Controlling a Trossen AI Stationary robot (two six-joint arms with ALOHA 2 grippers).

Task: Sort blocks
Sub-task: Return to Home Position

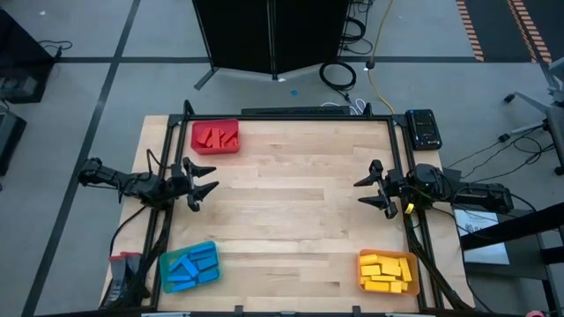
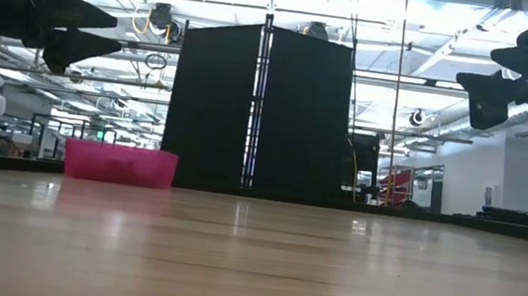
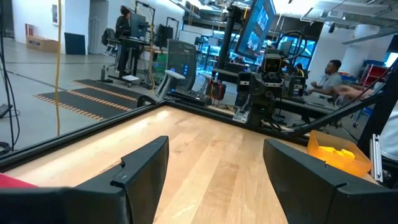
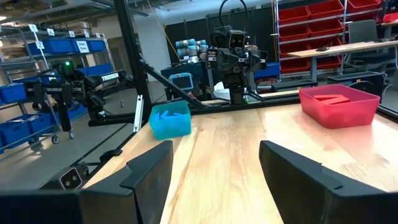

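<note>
High view is showing you a light wooden table [image 1: 291,202] made of long planks. It is standing on a grey floor, with a tall black panel [image 1: 273,35] behind it and cables lying around.

Red blocks [image 1: 216,137] are sitting in the red bin [image 1: 215,151] at the picture's top left, leaning and pointing different ways. Blue blocks [image 1: 189,264] are lying in the blue bin [image 1: 162,269] at the bottom left, mostly slanting. Yellow blocks [image 1: 386,269] are lying piled in the orange bin [image 1: 361,271] at the bottom right, their long sides mostly running left to right. All are small flat bars, and the bins are looking smooth with round corners.

Your left end effector [image 1: 214,177] is hanging over the table's left side and your right end effector [image 1: 359,192] over its right side. Both are partly open and are holding nothing.
</note>
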